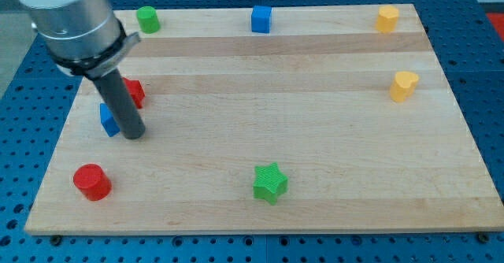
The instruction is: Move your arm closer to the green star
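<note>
**Rod at the left, green star near the front edge**

The rod hides a part of two blocks at the left side of the desk. Behind it there is a red block, and only its right part shows, so I cannot tell its shape. A blue block touches the rod on the left, and its shape is also hard to make out. The upper part of the arm is cut off at the top left corner. No pincer shows here, only the rod, so I cannot tell any state of a pincer.

My tip stands on the wood just right of the blue block. The green star lies near the front edge, about in the middle, well apart from my tip, to its right and nearer.

A red cylinder lies in the near left corner. At the far edge stand a green cylinder, a blue cube and a yellow block. A yellow heart-like block is at the right side.

The desk is of light wood with long stripes. Around it shows a blue surface with rows of small holes.
</note>
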`<action>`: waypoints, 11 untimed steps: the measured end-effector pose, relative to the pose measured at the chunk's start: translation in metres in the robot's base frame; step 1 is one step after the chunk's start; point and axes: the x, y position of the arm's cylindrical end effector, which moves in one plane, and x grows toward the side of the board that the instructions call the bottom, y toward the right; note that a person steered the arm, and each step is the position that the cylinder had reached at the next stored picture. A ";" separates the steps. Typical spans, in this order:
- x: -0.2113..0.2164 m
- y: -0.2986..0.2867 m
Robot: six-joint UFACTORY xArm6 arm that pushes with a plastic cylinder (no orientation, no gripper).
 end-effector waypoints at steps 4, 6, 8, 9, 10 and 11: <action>0.031 0.213; 0.069 0.249; 0.069 0.242; 0.077 0.226; 0.091 0.225; 0.100 0.207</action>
